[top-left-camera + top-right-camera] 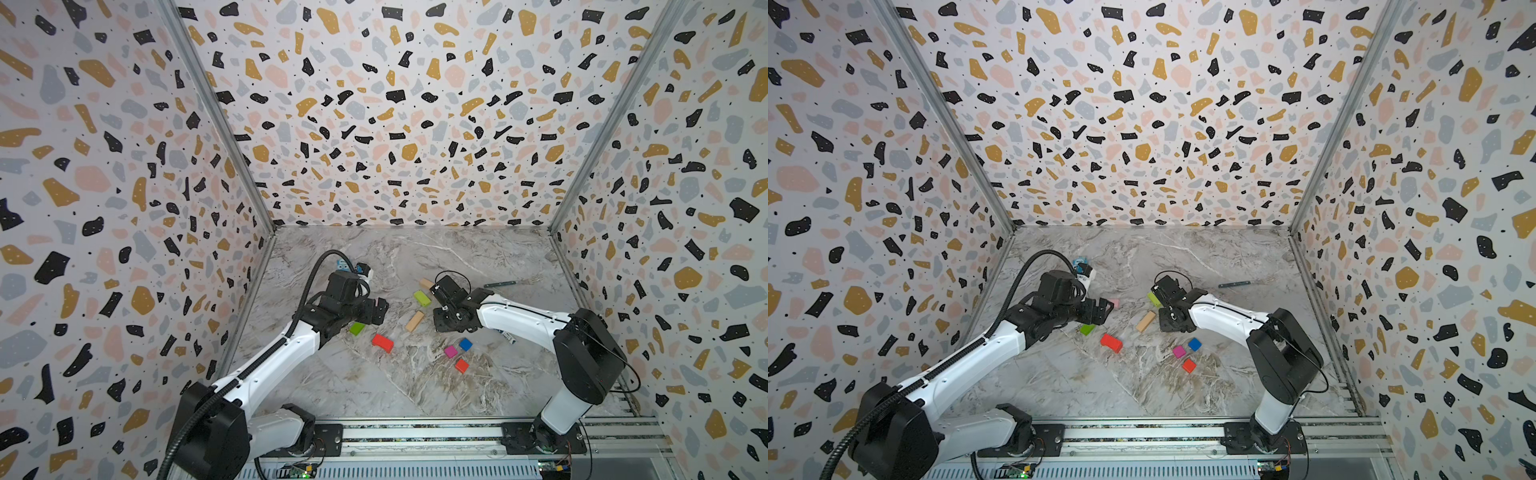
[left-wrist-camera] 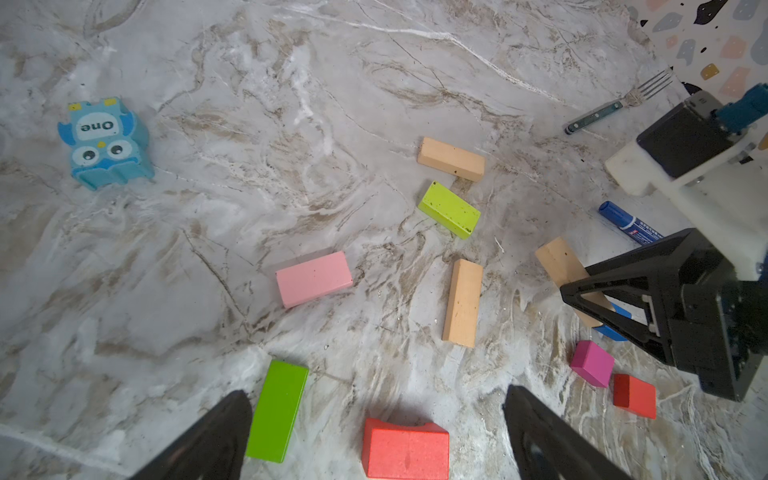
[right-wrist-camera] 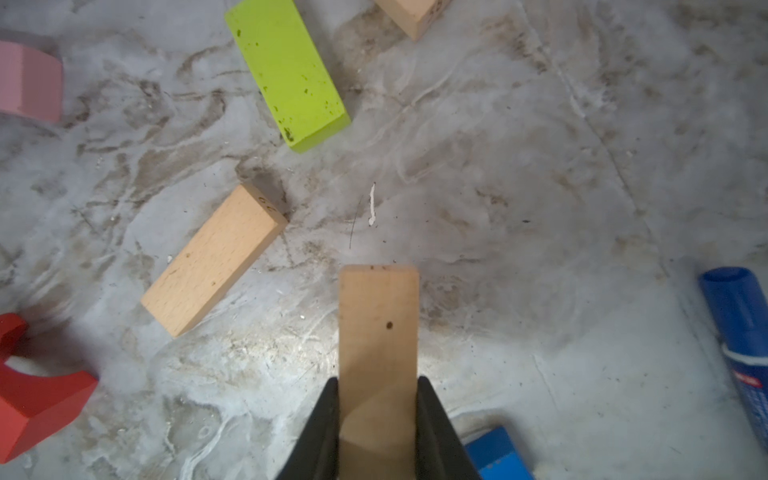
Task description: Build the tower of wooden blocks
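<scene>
One tan block [image 3: 378, 324] sits pinched lengthwise in the right gripper [image 3: 378, 386], mid tabletop [image 1: 415, 257]; second tan block [image 3: 214, 259] lies flat just beside, long axis slanted. Left gripper [image 2: 376, 392] spread wide, empty, by green block [image 2: 276, 409].

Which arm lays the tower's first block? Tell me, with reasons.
Right. The right gripper is shut on a tan block, ready to place; the left gripper hangs open and empty.

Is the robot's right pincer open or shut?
Shut: the right pincer clamps a tan wood block between its black fingers, as seen in the right wrist view.
</scene>
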You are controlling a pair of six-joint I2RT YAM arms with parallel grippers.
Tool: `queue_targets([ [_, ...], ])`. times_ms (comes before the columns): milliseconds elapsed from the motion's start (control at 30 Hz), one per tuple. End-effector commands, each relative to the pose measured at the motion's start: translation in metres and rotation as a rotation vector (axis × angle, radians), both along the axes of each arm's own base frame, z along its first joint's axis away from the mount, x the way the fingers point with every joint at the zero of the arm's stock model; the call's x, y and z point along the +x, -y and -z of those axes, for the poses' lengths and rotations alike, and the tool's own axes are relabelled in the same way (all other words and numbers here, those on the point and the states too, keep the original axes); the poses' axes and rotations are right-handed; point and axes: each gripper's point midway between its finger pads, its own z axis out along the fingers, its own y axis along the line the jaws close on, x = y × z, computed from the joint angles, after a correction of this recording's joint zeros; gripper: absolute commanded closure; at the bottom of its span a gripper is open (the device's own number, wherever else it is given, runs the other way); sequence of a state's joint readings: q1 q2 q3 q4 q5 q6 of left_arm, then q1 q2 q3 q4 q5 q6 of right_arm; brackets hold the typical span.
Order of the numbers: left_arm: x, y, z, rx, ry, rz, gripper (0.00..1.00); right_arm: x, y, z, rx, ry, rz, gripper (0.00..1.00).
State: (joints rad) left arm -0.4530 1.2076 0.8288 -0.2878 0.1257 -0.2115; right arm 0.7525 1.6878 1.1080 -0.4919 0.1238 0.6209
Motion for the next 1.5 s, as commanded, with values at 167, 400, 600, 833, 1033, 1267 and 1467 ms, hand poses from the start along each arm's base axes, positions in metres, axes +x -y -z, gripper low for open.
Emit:
queue_targets([
  [167, -0.001, 0.001, 0.003, 0.017, -0.003, 0.012, 0.04, -0.001, -0.02, 0.012, 0.031, 0.008, -0.018, 0.97],
  [400, 0.0, 0.0, 0.003, 0.02, -0.001, 0.01, 0.04, 0.003, -0.026, 0.024, 0.019, -0.006, -0.013, 0.95],
  [600, 0.0, 0.0, 0.004, 0.02, -0.007, 0.009, 0.04, 0.003, -0.029, 0.039, -0.002, -0.029, 0.001, 0.94],
  [833, 0.0, 0.0, 0.005, 0.026, -0.008, 0.008, 0.04, 0.007, -0.038, 0.038, 0.017, -0.026, -0.003, 0.85],
  [1033, 0.0, 0.0, 0.006, 0.028, -0.01, 0.008, 0.04, 0.007, -0.036, 0.042, 0.005, -0.033, 0.002, 0.74],
  [1267, 0.0, 0.0, 0.007, 0.028, -0.015, 0.008, 0.04, 0.005, -0.036, 0.038, 0.013, -0.026, 0.002, 0.57],
  [1467, -0.001, 0.003, 0.009, 0.019, -0.023, 0.022, 0.04, 0.008, -0.037, 0.023, 0.036, 0.007, -0.004, 0.47],
])
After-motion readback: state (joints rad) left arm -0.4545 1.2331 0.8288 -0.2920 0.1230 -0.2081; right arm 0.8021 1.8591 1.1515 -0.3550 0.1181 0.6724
